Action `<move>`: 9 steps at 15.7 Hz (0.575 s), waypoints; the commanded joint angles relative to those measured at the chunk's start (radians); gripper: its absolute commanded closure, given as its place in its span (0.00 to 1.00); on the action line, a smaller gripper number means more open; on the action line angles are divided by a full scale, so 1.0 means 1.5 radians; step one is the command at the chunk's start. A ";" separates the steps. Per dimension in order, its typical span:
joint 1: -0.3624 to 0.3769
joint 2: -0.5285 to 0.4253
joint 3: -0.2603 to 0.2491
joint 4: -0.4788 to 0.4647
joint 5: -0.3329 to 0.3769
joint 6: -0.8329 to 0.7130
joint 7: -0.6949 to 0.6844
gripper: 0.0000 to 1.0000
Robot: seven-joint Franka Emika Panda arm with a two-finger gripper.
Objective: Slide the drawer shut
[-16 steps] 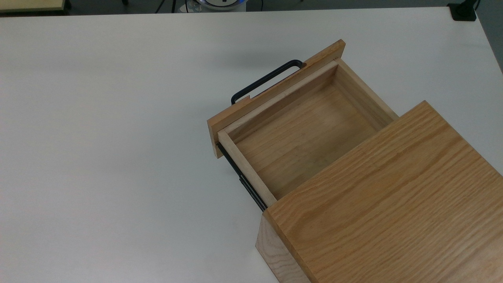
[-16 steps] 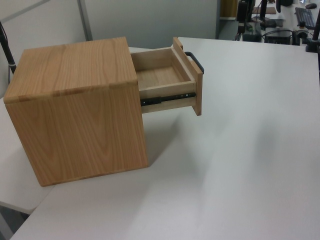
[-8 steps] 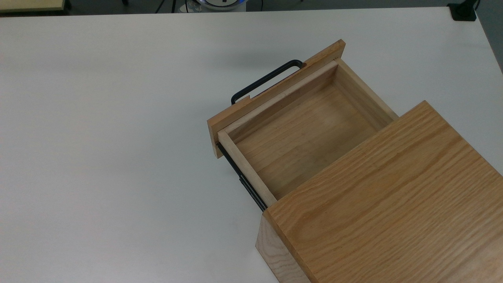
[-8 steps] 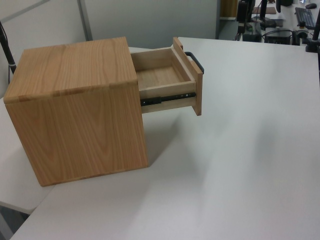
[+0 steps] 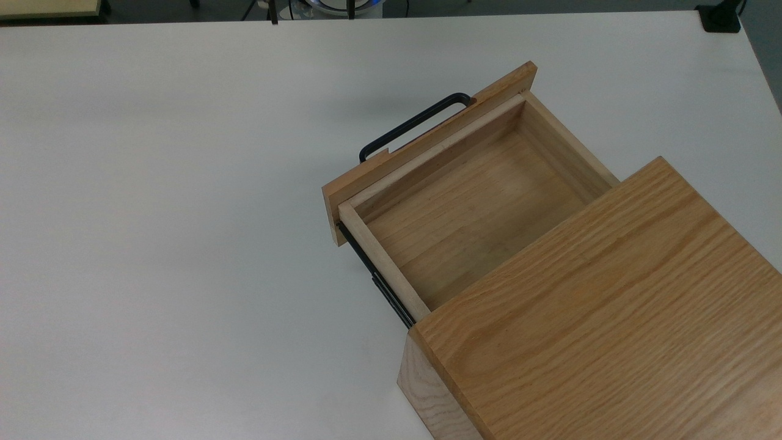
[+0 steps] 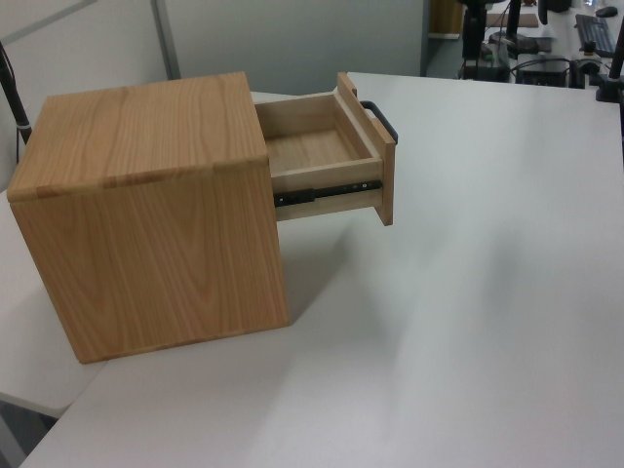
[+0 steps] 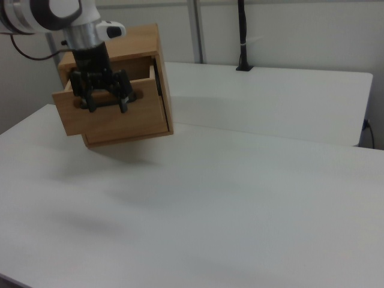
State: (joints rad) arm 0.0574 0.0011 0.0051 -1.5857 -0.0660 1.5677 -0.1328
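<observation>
Drawer still wide open; my end effector (fingers spread, holding nothing) has just crept over the worktop's far edge, push pending.

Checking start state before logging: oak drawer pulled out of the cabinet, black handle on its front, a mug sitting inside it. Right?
Not quite: the drawer is empty; the top view shows only its bare wooden floor. The rest holds: it is pulled out of the cabinet, with the black handle on its front.

Robotics lab or office: a large white table, grey partition walls, and cluttered equipment desks stood behind.
</observation>
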 commanded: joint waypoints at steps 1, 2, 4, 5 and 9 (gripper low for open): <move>0.015 0.022 -0.001 -0.013 -0.003 0.046 -0.026 0.25; 0.019 0.029 0.007 -0.013 -0.002 0.065 -0.020 0.43; 0.022 0.040 0.011 -0.012 0.005 0.087 0.036 0.84; 0.023 0.047 0.014 -0.011 0.011 0.104 0.070 0.96; 0.023 0.071 0.042 -0.011 0.014 0.178 0.143 1.00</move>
State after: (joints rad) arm 0.0842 0.0932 0.0506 -1.5871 -0.0588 1.7586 -0.0051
